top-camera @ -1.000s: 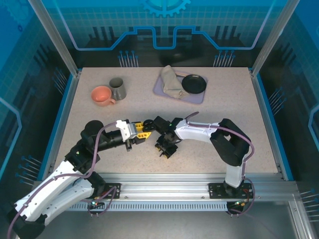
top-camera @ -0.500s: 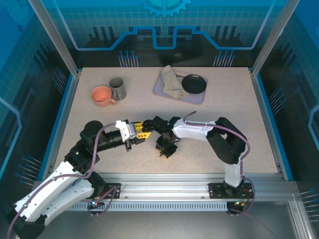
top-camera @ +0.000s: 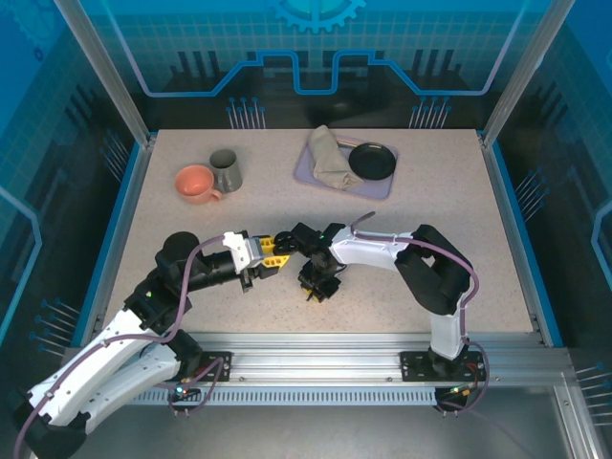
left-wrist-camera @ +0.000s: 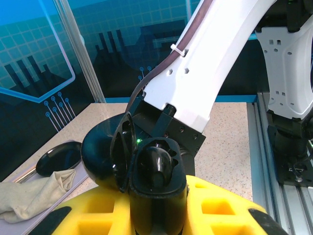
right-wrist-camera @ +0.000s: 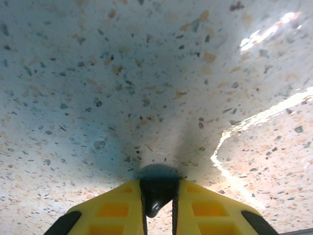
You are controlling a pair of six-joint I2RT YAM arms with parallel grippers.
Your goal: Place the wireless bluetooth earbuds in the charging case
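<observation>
Right fingers have just closed from part-open and now pinch a black earbud down on the counter. Pick looks made; lift and carry to the case come next. Earbud is tiny, glossy black, mostly hidden between the pads. Left fingers clamp the charging case, lid open, beside the right wrist.

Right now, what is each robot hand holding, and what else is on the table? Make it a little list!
left gripper: shut on the open black charging case
right gripper: shut on a black earbud, close to the tabletop
back left: pink cup beside grey mug
back middle: purple tray with cloth and black dish
</observation>
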